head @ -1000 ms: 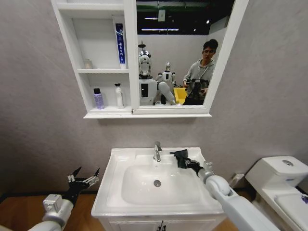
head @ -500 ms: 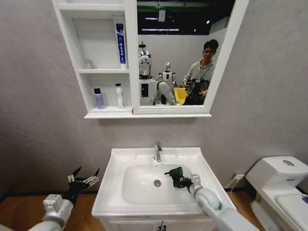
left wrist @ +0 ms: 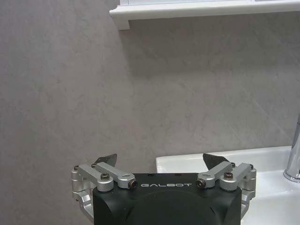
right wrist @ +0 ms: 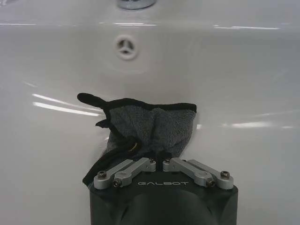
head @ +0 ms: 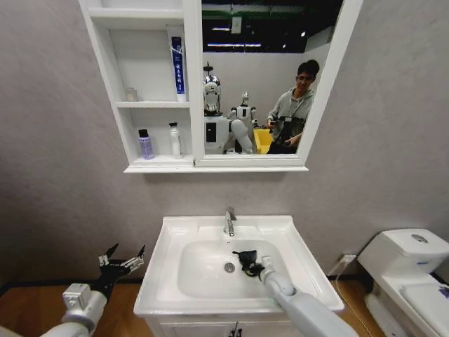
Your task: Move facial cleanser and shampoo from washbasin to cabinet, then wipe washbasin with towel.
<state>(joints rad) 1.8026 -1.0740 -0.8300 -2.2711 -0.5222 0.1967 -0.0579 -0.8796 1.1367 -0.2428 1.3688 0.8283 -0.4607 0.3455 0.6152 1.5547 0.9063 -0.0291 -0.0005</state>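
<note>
My right gripper (head: 250, 265) is down in the bowl of the white washbasin (head: 163, 284), shut on the small dark grey towel (head: 245, 258) just right of the drain (head: 229, 267). In the right wrist view the towel (right wrist: 151, 125) lies bunched in the bowl, pinched in the right gripper (right wrist: 159, 162). On the cabinet (head: 107, 77), a white-and-blue tube (head: 176, 69) stands in the middle niche. A purple bottle (head: 145, 144) and a white bottle (head: 174, 140) stand in the lowest niche. My left gripper (head: 121, 260) hangs open to the left of the basin; its spread fingers (left wrist: 107, 160) hold nothing.
A chrome tap (head: 229, 221) stands at the back of the basin. A white toilet (head: 410, 267) is at the right. The cabinet's mirror (head: 266, 77) reflects the robot and a person. Grey wall lies behind; wood floor (head: 28, 309) shows at the lower left.
My right gripper has carried the towel from the basin's back right rim down into the bowl and leftward toward the drain. The left arm has stayed put.
</note>
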